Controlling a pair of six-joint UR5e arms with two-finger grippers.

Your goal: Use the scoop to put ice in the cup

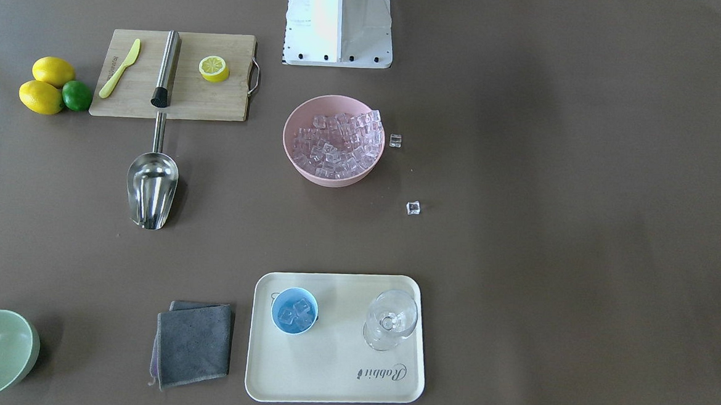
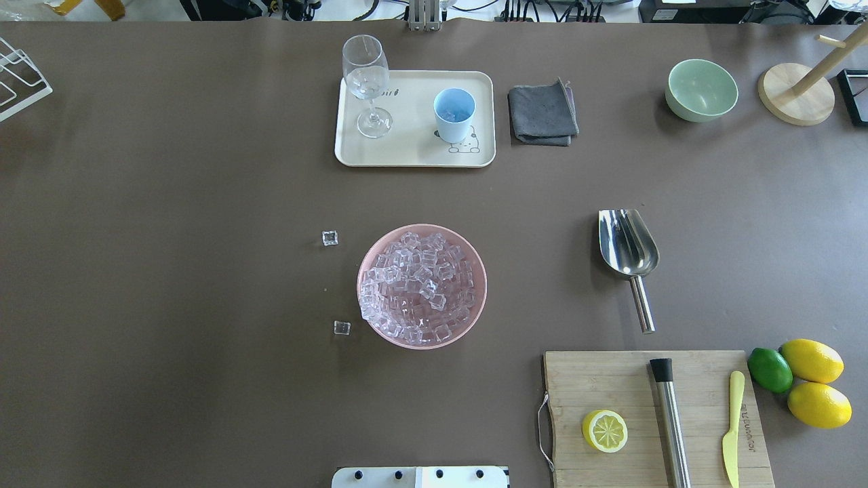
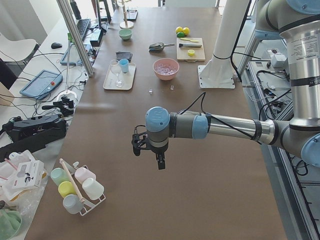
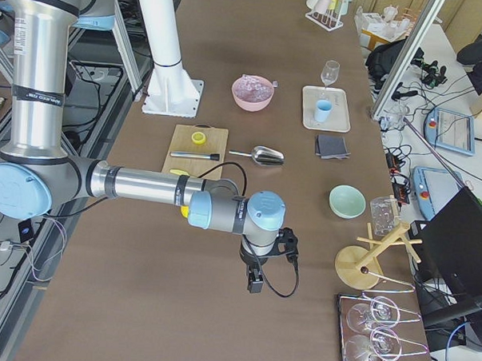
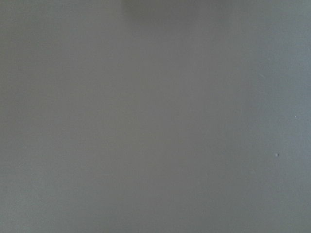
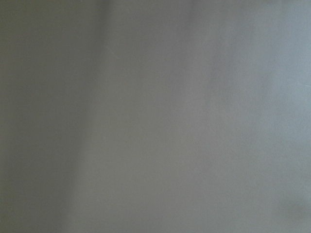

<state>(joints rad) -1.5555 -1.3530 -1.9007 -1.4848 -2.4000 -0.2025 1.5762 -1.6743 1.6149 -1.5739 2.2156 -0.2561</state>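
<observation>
Many glassy cubes (image 1: 337, 146), steel scoop (image 1: 151, 186)

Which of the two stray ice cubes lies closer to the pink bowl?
The cube on the robot's side, just off the pink bowl; the other cube sits farther out, toward the tray.

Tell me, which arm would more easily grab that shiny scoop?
Probably the right. The scoop lies in the robot's right half of the table, handle pointing back toward the robot. The right gripper hangs at that end; the left gripper hangs at the far end, beyond the pink bowl.
</observation>
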